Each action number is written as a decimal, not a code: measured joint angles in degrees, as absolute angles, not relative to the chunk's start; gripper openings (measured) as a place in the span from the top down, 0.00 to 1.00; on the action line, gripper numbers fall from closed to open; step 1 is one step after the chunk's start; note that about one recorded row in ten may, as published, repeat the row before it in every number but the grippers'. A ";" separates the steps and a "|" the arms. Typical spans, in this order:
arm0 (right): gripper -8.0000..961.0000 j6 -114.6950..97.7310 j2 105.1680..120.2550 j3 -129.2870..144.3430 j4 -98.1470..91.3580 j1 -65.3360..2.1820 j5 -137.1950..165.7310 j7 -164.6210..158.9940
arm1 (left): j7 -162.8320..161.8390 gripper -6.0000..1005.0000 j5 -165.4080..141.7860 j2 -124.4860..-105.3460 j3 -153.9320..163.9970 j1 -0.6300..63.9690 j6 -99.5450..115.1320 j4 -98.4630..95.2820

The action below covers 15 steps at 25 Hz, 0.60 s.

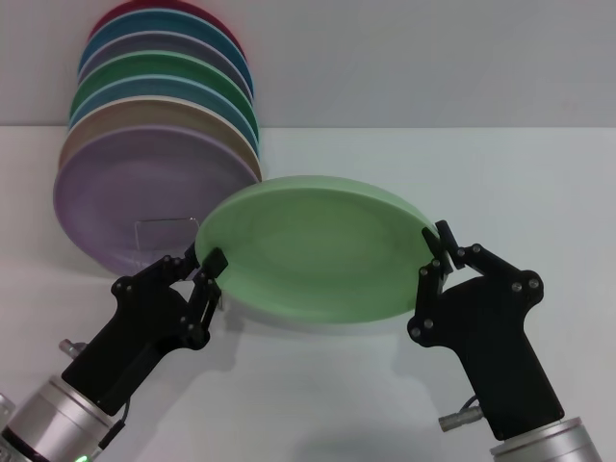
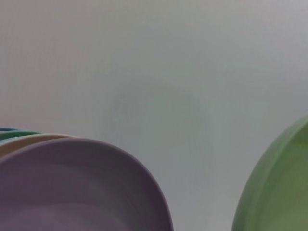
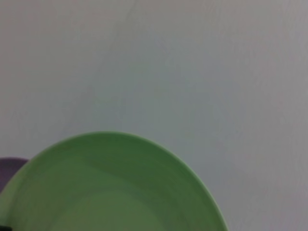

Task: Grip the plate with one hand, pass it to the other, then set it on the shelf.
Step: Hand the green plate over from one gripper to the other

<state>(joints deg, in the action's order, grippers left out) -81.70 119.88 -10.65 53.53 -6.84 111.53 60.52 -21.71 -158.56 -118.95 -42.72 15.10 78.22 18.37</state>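
Handover is the step in hand: the plate (image 1: pixel 318 248) hangs tilted above the desk (image 1: pixel 500 183), between both arms. The right pincer (image 1: pixel 435 252) is clamped on the plate's right rim, and the left pincer (image 1: pixel 210 269) has its fingers about the left rim, still closing on it. Doing this well means one side lets go only once the other's hold is firm, and the release should be straight outward so the rim is not dragged. The shelf (image 1: pixel 166 234) stands just behind the left pincer, already carrying a row of plates with the lilac plate (image 1: pixel 125 197) foremost, so the carrying arm should keep clear of that stack.
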 joint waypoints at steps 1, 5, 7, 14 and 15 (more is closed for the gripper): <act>0.97 -81.68 119.88 -10.64 53.52 -6.85 111.53 60.52 | -21.71 0.81 -158.55 -118.97 -42.72 15.10 78.22 18.37; 0.97 -81.57 119.88 -10.63 53.52 -6.86 111.53 60.49 | -21.71 0.83 -158.55 -119.00 -42.72 15.12 78.22 18.37; 0.97 -81.56 119.88 -10.63 53.52 -6.86 111.53 60.48 | -21.70 0.84 -158.55 -119.00 -42.72 15.12 78.22 18.37; 0.98 -81.57 119.88 -10.63 53.51 -6.86 111.53 60.46 | -21.03 0.86 -158.56 -119.00 -42.72 14.90 78.23 18.44; 0.98 -81.56 119.88 -10.63 53.50 -6.86 111.53 60.47 | -21.03 0.86 -158.56 -119.00 -42.72 14.89 78.23 18.45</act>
